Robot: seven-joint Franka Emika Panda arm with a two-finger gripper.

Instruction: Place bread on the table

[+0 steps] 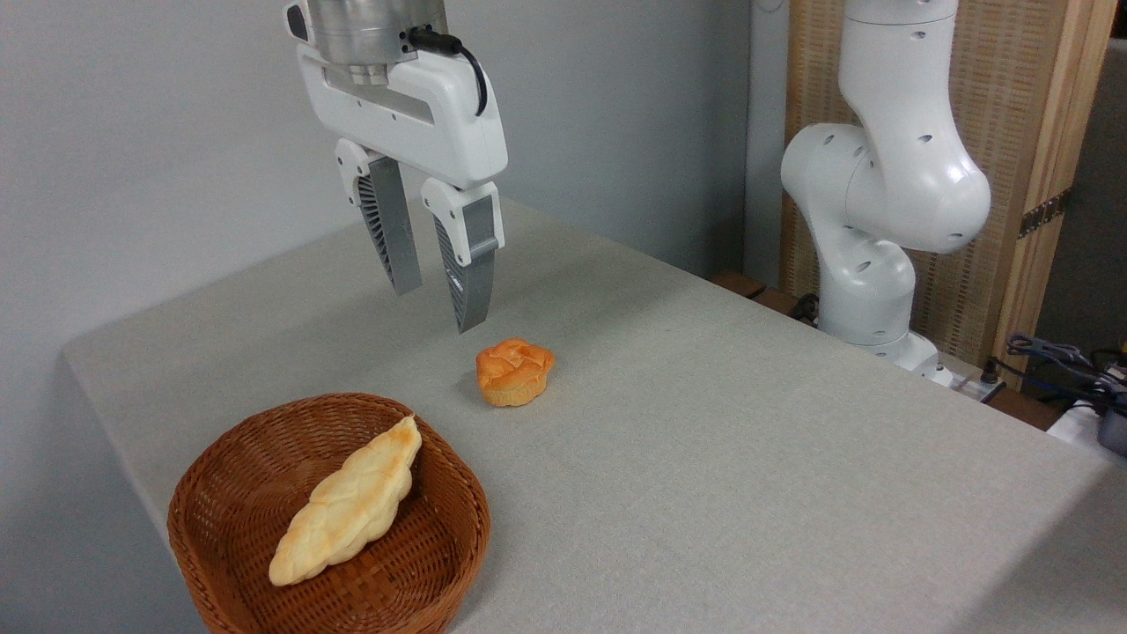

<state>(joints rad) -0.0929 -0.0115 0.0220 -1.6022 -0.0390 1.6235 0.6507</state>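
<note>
The bread (349, 502), a long pale golden braided loaf, lies slantwise inside the brown wicker basket (220, 493) at the front left of the table (704, 458). One end of the loaf leans up toward the basket's far rim. My gripper (437, 308) hangs open high above the cloth, up and to the right of the basket, with nothing between its fingers. It is well apart from the loaf.
A small round orange bun (514, 372) sits on the cloth just below and right of the gripper. The arm's white base (867, 246) stands at the table's back right edge. Cables (1057, 361) lie beyond the right edge.
</note>
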